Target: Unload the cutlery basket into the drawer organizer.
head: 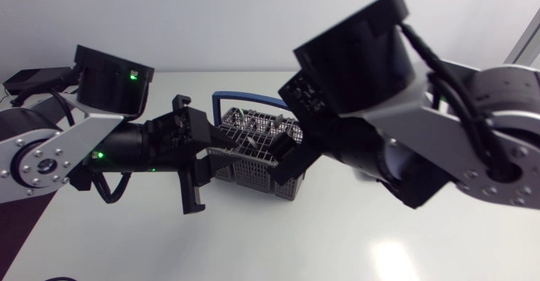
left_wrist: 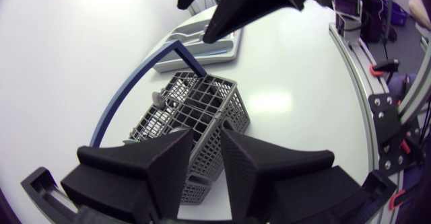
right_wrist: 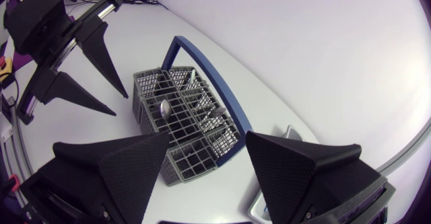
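The cutlery basket (head: 253, 156) stands upright on the white desk (head: 337, 239). Its blue handle (head: 245, 100) is raised in an arch over the compartments, and spoons and other cutlery (right_wrist: 165, 109) stand in the ones near the handle.

The left arm (head: 126, 142) holds the left jaws released, gripping nothing. Their fingers (left_wrist: 161, 170) hang just beside one end wall of the basket, and its near corner shows in the gap between them. Seen from the right wrist, their tips are close to the mesh but apart from it, with a sliver of desk between.

The right arm (head: 363, 70) holds the right jaws spread wide over the opposite end, also gripping nothing. The basket lies ahead of and below their fingers (right_wrist: 114, 163).

The drawer organizer (left_wrist: 195, 46) lies flat beyond the basket from the left jaws, just past the handle's foot and under the right jaws' tips.

To one side of the left jaws, a broad stretch of desk runs from the basket wall out to the desk edge (left_wrist: 347, 62), well apart from the basket.
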Available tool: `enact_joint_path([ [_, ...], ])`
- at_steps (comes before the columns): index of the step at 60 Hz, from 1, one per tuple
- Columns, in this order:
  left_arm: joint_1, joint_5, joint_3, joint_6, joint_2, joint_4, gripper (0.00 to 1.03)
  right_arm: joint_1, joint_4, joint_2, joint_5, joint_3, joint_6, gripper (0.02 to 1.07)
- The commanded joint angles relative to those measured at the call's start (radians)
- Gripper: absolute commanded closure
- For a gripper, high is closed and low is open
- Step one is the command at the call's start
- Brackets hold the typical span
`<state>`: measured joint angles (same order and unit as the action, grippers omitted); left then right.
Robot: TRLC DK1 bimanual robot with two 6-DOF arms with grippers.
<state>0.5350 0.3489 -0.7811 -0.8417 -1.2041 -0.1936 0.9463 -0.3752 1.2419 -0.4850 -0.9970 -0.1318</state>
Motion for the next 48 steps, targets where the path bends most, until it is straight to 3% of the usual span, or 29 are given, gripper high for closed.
enact_joint_path([
  [1, 0.017, -0.024, -0.04, -0.148, -0.034, -0.009, 0.61, -0.021, 0.029, -0.075, 0.049, 0.083, -0.038, 0.24],
  [21, 0.057, -0.093, -0.129, -0.412, -0.143, -0.041, 0.62, -0.113, 0.113, -0.229, 0.246, 0.282, -0.103, 0.24],
  [35, 0.063, -0.185, -0.156, -0.651, -0.192, -0.047, 0.6, -0.116, 0.157, -0.228, 0.293, 0.356, -0.12, 0.24],
  [48, 0.052, -0.241, -0.201, -0.784, -0.229, -0.047, 0.54, -0.096, 0.214, -0.19, 0.321, 0.4, -0.152, 0.24],
])
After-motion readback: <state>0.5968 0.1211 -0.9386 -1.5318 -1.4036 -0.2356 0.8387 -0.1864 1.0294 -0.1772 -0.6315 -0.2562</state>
